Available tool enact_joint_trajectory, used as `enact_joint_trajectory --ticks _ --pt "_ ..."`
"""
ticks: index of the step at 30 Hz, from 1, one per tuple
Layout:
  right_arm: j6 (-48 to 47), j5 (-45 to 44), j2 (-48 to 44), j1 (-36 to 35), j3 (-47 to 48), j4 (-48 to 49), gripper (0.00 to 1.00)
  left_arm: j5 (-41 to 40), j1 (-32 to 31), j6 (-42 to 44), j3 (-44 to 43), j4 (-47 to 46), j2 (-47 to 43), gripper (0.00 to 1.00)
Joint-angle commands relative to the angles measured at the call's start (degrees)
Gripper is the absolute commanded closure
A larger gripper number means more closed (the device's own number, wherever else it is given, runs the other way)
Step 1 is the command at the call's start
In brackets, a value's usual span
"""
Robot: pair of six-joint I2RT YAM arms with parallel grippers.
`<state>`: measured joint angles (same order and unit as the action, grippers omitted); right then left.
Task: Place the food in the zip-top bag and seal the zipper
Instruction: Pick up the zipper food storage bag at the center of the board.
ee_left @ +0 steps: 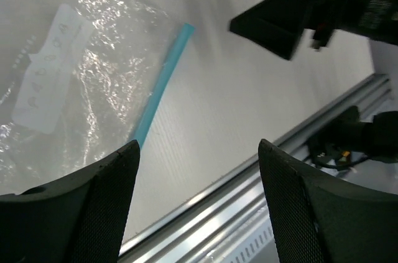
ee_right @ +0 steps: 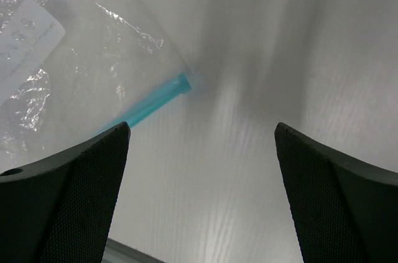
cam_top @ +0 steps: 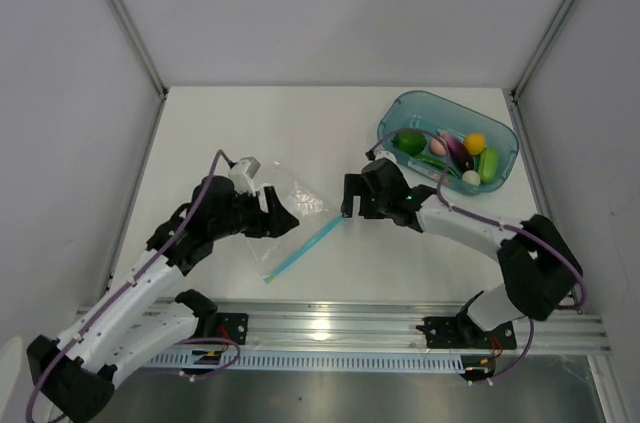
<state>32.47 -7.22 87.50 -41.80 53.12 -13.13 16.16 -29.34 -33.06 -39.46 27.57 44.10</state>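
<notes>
Left jaws, wide and empty, hovered over zip-top bag (cam_top: 300,198) on desk (cam_top: 250,133); my right jaws wide beside zipper (cam_top: 300,253). Food (cam_top: 462,151) lay in teal tub (cam_top: 415,108).

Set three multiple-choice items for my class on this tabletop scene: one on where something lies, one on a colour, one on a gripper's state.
1. Where do the small toy food pieces lie?
A. In the translucent teal oval tub
B. Inside the clear crinkly plastic bag
C. Held by the right gripper

2. What colour is the zipper strip along the bag's edge?
A. Red
B. Light blue
C. Yellow

3. How is the right gripper?
A. Shut on the bag
B. Open, holding nothing
C. Shut on a toy

Answers:
1 A: the pieces sit together inside the tub.
2 B: the strip shows light blue in every view.
3 B: its wrist view shows the fingers wide apart with nothing between them.
</notes>
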Motion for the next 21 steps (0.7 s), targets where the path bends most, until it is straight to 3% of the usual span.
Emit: enact_joint_trajectory --ticks 1,4,8,12,21 --pt "1.8 -2.5 -9.4 2.7 -2.6 -3.7 0.01 -18.0 -6.3 5.2 -5.3 2.7 6.2 0.21" --pt "1.0 0.0 -17.9 5.8 -5.3 -7.0 0.01 -30.3 -15.3 5.2 -5.8 3.1 11.5 0.23" --pt "2.1 5.6 -26.8 9.7 -8.0 -9.4 0.01 -39.2 -20.0 4.1 -6.4 1.8 20.6 0.27" --pt "2.9 13.1 -34.2 12.2 -9.6 -11.9 0.01 -43.0 -24.0 5.7 -9.4 0.9 30.7 0.29" --pt "2.7 12.9 -44.7 12.4 -12.3 -18.1 0.01 -41.5 -26.2 5.2 -11.6 -1.7 40.8 0.39"
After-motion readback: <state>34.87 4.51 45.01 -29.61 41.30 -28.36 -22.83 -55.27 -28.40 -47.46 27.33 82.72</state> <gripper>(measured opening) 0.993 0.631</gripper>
